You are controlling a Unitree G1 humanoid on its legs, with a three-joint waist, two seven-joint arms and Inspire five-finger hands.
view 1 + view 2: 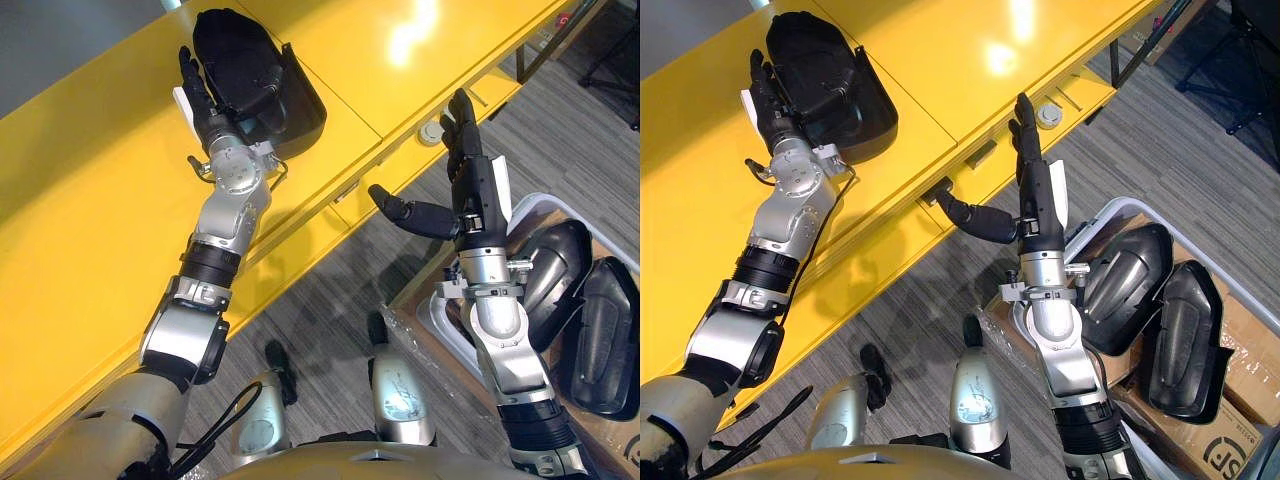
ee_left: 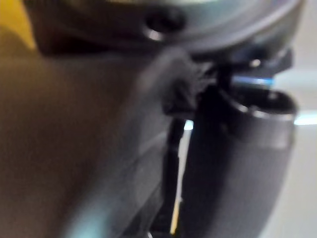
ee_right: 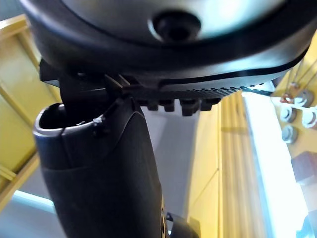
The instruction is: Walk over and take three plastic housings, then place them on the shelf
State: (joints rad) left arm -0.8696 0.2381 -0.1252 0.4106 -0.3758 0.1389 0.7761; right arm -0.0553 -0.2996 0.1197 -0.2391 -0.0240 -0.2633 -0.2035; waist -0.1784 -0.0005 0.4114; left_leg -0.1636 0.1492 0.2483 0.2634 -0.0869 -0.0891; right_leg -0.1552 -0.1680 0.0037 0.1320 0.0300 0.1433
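Right hand (image 1: 470, 190) splayed, empty.

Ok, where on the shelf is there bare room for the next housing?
The yellow shelf is bare right of the black housing, out to the light glare, and also left of the left hand. It is crowded only where that hand lies beside the housing. The open right hand hangs over the floor, off the shelf.
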